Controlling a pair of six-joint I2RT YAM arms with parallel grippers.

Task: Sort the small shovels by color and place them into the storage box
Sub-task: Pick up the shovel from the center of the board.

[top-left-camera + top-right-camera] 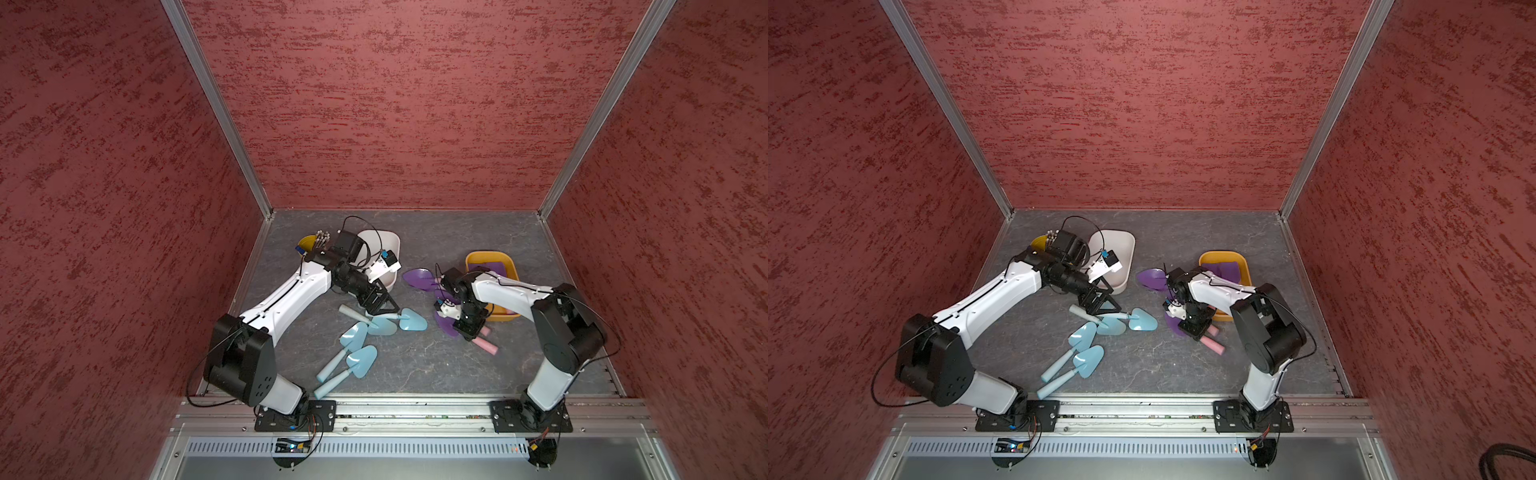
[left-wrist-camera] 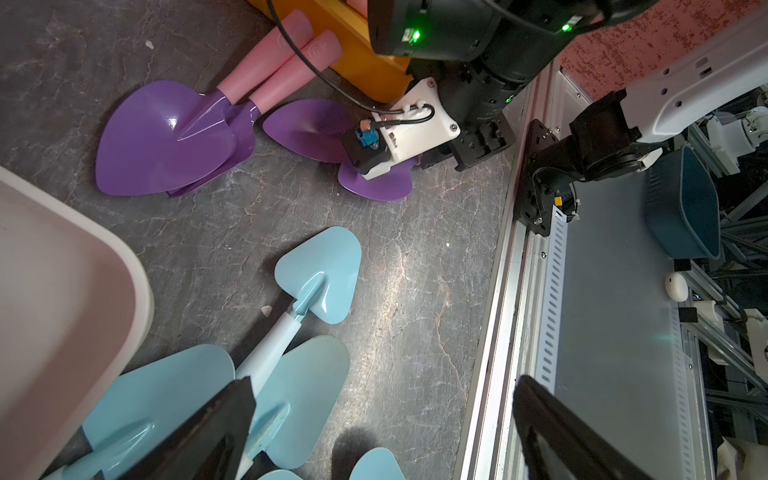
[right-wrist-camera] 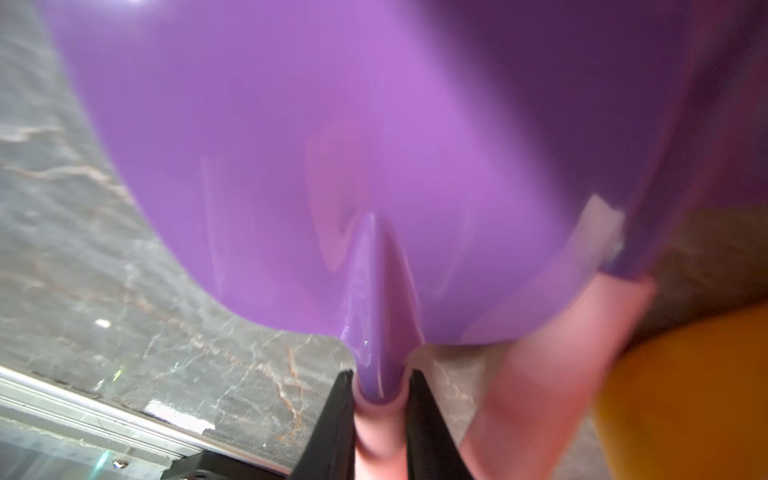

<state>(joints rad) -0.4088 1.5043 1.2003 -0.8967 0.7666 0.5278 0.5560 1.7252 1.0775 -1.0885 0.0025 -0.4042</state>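
Beside the orange box (image 1: 489, 254), low over the surface (image 1: 415, 374), the right gripper (image 3: 380, 386) is clamped on a purple shovel (image 3: 374, 166) at the neck, where its pink handle (image 3: 380, 440) meets the blade. The shovel's long axis runs on a slant, with the blade toward the middle of the surface and the handle end back toward the right arm's base. The box sits just beside the gripper, on the side away from the arm bases, and purple already shows inside it. The coming move therefore looks like a short lift and carry over the box's wall, which the wide blade will probably need to clear. Loose purple shovels (image 1: 419, 277) lie near the box. Across the surface, the left gripper (image 2: 384, 382) stands wide open and empty above the light blue shovels (image 1: 363, 361), next to the white box (image 1: 390, 243). The nearest blue shovel (image 2: 322, 276) points its handle toward that gripper.
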